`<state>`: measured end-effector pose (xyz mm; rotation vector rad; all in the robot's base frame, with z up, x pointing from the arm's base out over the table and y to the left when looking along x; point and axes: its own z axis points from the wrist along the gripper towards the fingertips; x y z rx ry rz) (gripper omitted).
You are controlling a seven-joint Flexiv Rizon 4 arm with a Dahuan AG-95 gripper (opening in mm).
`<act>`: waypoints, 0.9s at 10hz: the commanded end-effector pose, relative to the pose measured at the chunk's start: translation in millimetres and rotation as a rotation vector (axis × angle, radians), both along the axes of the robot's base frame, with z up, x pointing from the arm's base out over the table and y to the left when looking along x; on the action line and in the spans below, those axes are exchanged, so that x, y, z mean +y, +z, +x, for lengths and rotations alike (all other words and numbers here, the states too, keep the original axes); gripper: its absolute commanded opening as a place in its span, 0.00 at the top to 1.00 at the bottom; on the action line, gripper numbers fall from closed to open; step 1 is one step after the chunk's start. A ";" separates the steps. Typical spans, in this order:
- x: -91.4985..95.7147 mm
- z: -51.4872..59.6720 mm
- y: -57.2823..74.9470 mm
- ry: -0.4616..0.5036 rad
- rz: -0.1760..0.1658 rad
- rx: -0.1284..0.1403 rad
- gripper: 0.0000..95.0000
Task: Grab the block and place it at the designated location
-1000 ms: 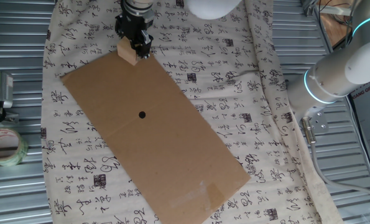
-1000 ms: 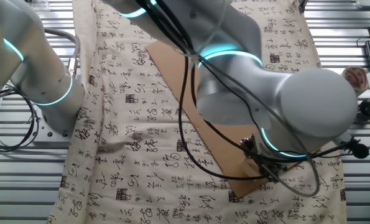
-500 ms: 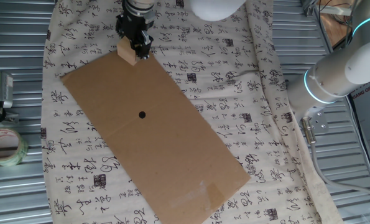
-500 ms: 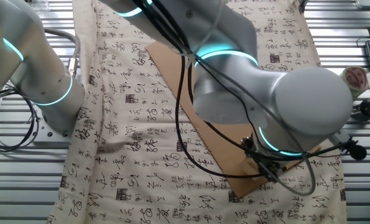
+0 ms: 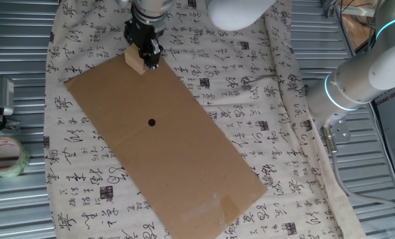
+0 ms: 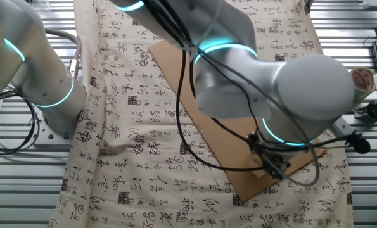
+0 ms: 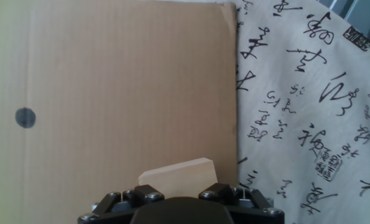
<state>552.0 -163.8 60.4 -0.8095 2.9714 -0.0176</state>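
The block (image 5: 135, 60) is held by the gripper (image 5: 146, 56) over the far corner of the cardboard sheet (image 5: 184, 166), close to the edge where the sheet meets the calligraphy cloth (image 5: 263, 93). In the hand view the block (image 7: 178, 176) is seen directly at the gripper body, so the fingers are judged to be clenched on the block; the fingertips themselves are hidden there, and in the other fixed view the grasp is largely masked by the arm (image 6: 289, 95). Whether the block is lifted clear of the cardboard or is resting on it cannot be told. The grab is therefore taken as done. What is left is the carry and the placing: the designated location (image 5: 151, 122), a black dot near the middle of the sheet, lies well apart from the block and is uncovered. In the hand view the dot (image 7: 25, 117) is seen off to the left of the block. A roll of tape (image 5: 4, 156) lies on the metal counter (image 5: 18, 212), away from the work.
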 end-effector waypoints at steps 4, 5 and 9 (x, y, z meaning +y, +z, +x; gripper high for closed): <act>11.5 0.1 2.4 -0.025 0.004 -0.003 1.00; 13.6 0.1 2.8 -0.031 0.004 -0.004 1.00; 30.0 0.7 2.5 -0.075 0.008 -0.007 1.00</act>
